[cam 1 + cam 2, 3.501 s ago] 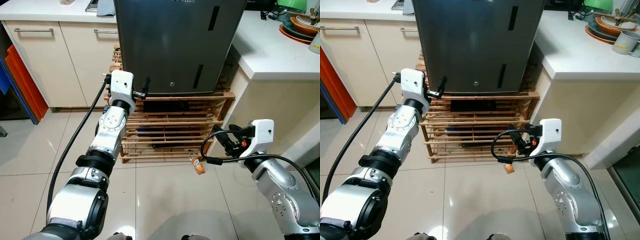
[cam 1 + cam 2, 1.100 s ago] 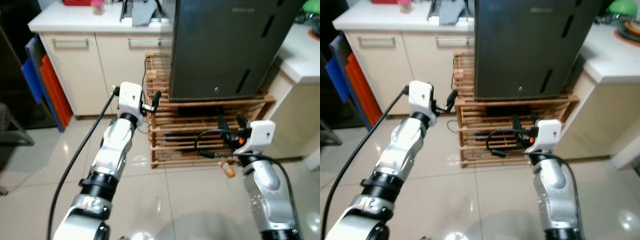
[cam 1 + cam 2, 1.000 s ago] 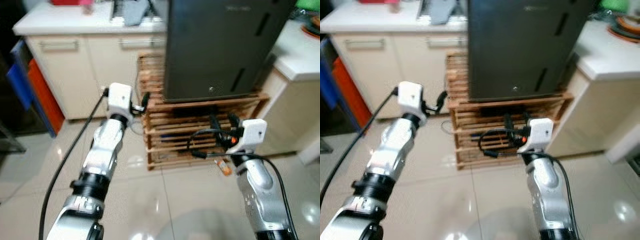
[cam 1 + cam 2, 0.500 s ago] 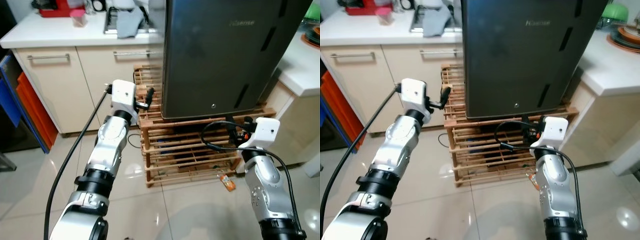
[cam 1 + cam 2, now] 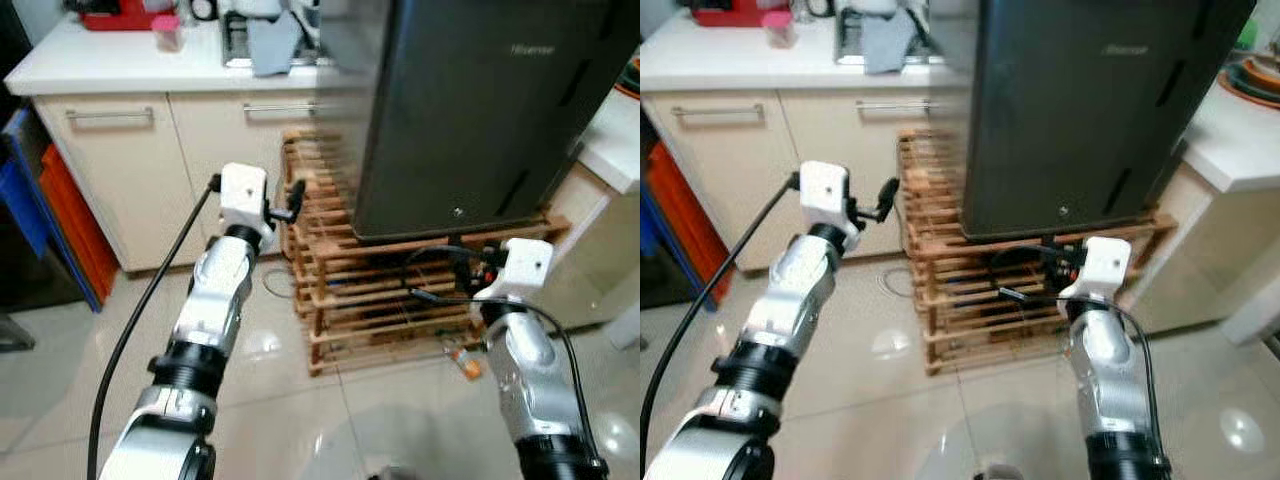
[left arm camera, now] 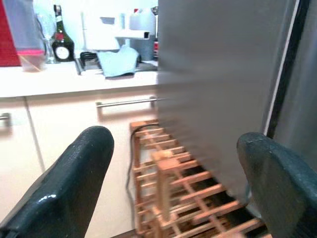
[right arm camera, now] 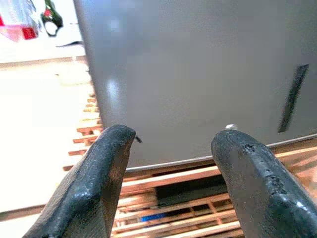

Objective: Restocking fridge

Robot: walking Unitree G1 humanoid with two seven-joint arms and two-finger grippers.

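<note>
Count from my seat: one fridge, one rack, two arms.
I see one dark fridge [image 5: 470,110] on one wooden rack [image 5: 380,290], two cabinet handles [image 5: 110,116], one red box [image 5: 118,17], one pink cup [image 5: 167,32], one grey cloth [image 5: 272,45], one small orange packet [image 5: 467,362] on the floor, and one bottle [image 6: 60,39] on the counter [image 5: 120,66]. Two arms, two fingers [image 7: 99,183] each.

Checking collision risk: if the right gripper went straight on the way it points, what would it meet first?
Most likely the dark fridge front, near its lower edge just above the wooden rack. The open right gripper faces it with nothing between; depth is unclear.
</note>
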